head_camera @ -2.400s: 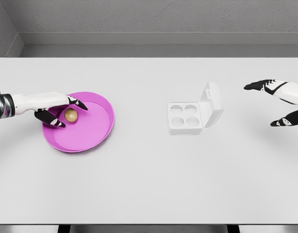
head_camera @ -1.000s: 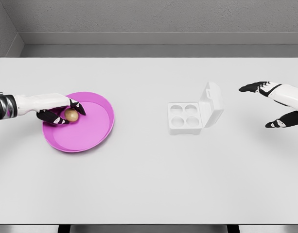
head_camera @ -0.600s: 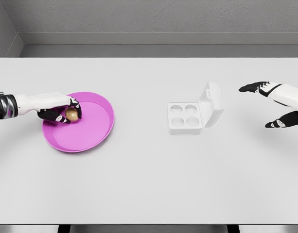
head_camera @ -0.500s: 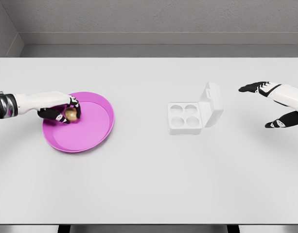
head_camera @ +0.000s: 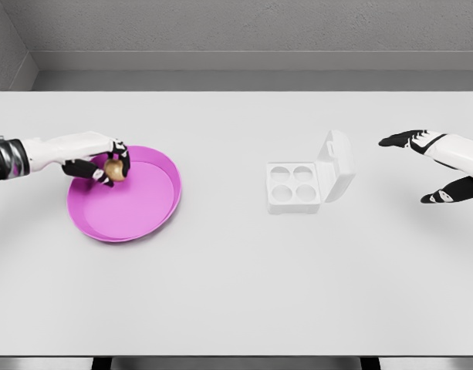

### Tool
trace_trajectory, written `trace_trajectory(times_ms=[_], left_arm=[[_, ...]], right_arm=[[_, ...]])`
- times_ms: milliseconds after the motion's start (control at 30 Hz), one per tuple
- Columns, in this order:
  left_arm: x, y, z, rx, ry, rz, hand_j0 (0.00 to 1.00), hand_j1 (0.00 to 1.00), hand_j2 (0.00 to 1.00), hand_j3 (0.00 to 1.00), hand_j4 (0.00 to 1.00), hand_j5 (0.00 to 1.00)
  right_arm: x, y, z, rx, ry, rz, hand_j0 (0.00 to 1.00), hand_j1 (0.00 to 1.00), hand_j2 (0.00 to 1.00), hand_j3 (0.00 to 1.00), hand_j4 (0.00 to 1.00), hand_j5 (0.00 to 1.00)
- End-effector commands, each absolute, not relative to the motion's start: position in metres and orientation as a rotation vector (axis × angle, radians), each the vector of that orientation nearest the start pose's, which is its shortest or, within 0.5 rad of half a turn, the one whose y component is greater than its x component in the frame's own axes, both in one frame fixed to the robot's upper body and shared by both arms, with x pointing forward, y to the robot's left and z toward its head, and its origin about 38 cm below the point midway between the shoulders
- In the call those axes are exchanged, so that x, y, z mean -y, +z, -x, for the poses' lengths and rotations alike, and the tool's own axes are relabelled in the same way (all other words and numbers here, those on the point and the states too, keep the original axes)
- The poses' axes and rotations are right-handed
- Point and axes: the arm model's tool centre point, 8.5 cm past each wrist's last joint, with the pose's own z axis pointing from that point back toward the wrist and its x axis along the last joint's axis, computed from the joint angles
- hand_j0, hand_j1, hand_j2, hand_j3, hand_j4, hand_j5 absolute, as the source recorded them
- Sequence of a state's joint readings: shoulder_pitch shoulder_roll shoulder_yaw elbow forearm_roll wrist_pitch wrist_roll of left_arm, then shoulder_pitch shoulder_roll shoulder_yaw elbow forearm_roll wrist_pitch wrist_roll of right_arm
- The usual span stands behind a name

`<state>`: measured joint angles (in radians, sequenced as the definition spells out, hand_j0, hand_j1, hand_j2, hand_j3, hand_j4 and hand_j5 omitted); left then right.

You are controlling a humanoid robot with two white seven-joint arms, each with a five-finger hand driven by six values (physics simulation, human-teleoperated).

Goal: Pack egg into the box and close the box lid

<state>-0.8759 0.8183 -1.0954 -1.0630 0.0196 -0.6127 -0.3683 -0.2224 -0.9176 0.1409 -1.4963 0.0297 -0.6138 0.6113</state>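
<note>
Left hand (head_camera: 97,160) fingers grasp egg (head_camera: 115,169) over plate (head_camera: 143,220); right hand (head_camera: 440,166) released; loose pinch risks dropping egg before box (head_camera: 298,187).

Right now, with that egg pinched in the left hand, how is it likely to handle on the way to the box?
The egg is small and rounded, so it could slip from the left hand and would probably roll if dropped. It looks light. Being an egg, it is likely fragile, so a gentle grip seems wise.
</note>
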Motion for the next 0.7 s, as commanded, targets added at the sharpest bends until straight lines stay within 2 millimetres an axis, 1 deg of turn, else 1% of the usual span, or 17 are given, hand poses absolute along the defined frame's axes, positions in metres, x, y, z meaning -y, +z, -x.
trace_trajectory(times_ms=[0, 200, 333, 400, 433, 500, 667], left_arm=[[-0.331, 0.164, -0.472, 1.386, -1.739, -0.144, 0.34, 0.34, 0.34, 0.34, 0.34, 0.34], [-0.315, 0.164, -0.476, 1.429, -1.728, -0.127, 0.33, 0.33, 0.33, 0.33, 0.33, 0.33], [-0.313, 0.172, -0.480, 1.463, -1.712, -0.136, 0.33, 0.33, 0.33, 0.33, 0.33, 0.33], [-0.305, 0.172, -0.482, 1.479, -1.711, -0.125, 0.33, 0.33, 0.33, 0.33, 0.33, 0.33], [-0.305, 0.177, -0.484, 1.496, -1.701, -0.132, 0.33, 0.33, 0.33, 0.33, 0.33, 0.33], [-0.300, 0.176, -0.485, 1.506, -1.697, -0.125, 0.33, 0.33, 0.33, 0.33, 0.33, 0.33], [-0.279, 0.176, -0.489, 1.550, -1.690, -0.092, 0.33, 0.33, 0.33, 0.33, 0.33, 0.33]], right_arm=[[0.403, 0.224, -0.375, 1.548, 1.640, 0.272, 1.00, 1.00, 1.00, 1.00, 1.00, 1.00], [0.402, 0.223, -0.376, 1.551, 1.636, 0.268, 1.00, 1.00, 1.00, 1.00, 1.00, 1.00], [0.401, 0.223, -0.376, 1.553, 1.636, 0.267, 1.00, 1.00, 1.00, 1.00, 1.00, 1.00], [0.402, 0.223, -0.376, 1.552, 1.635, 0.267, 1.00, 1.00, 1.00, 1.00, 1.00, 1.00], [0.402, 0.223, -0.376, 1.552, 1.635, 0.267, 1.00, 1.00, 1.00, 1.00, 1.00, 1.00], [0.402, 0.223, -0.376, 1.552, 1.635, 0.267, 1.00, 1.00, 1.00, 1.00, 1.00, 1.00], [0.402, 0.223, -0.376, 1.552, 1.635, 0.267, 1.00, 1.00, 1.00, 1.00, 1.00, 1.00]])
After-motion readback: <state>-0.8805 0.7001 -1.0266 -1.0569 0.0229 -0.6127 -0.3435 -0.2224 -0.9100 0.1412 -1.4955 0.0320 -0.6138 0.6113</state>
